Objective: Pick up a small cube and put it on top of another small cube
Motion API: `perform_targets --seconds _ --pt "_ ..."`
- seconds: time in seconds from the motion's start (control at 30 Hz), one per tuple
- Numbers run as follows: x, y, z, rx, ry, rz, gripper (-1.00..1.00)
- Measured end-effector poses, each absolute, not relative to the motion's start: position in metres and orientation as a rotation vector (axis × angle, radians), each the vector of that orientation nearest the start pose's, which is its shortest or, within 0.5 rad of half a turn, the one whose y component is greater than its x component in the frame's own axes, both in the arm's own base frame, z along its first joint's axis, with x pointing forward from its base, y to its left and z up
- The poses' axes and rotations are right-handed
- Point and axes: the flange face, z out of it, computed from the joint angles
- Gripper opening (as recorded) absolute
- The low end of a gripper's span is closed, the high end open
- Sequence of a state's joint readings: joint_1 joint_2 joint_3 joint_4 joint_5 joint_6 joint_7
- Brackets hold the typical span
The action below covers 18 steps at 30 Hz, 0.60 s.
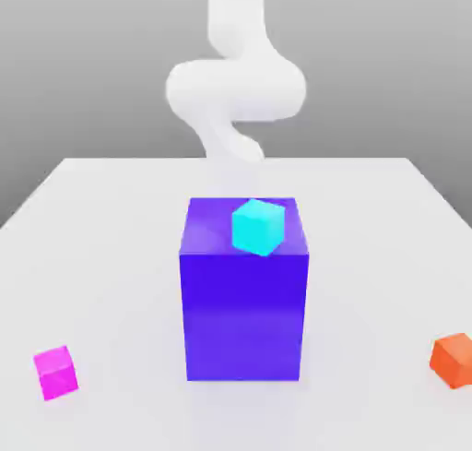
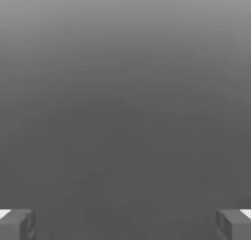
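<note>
Two fingers [image 2: 17,224] of our gripper [image 2: 125,225] stand wide apart with nothing between them. In the exterior view, our arm [image 1: 235,85] rises at top centre, behind a blue block [image 1: 244,311] carrying a cyan cube [image 1: 256,226]. The pink cube [image 1: 55,373] sits on the counter [image 1: 111,255] at lower left, an orange cube [image 1: 454,359] at lower right.

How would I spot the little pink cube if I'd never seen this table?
Find the big blue-violet block in the middle of the white table. Look toward the table's near corner at the exterior view's left: the small magenta-pink cube sits alone there. The other small cubes are cyan and orange.
</note>
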<state>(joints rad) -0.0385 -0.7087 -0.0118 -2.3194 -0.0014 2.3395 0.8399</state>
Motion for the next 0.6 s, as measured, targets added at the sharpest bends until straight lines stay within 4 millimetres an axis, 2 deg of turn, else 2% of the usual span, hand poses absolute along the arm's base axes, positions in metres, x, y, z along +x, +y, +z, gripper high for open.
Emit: perform_targets --seconds 0.13,0.3,0.47,0.6 --pt "0.425 -0.06 0.603 -2.418 1.383 -0.805 0.0" --pt "0.456 -0.113 0.511 -2.362 1.651 -0.63 0.0" --pt "0.462 -0.166 0.415 -2.269 1.916 -0.448 0.0" --pt "0.447 -0.21 0.336 -2.158 2.134 -0.299 0.0"
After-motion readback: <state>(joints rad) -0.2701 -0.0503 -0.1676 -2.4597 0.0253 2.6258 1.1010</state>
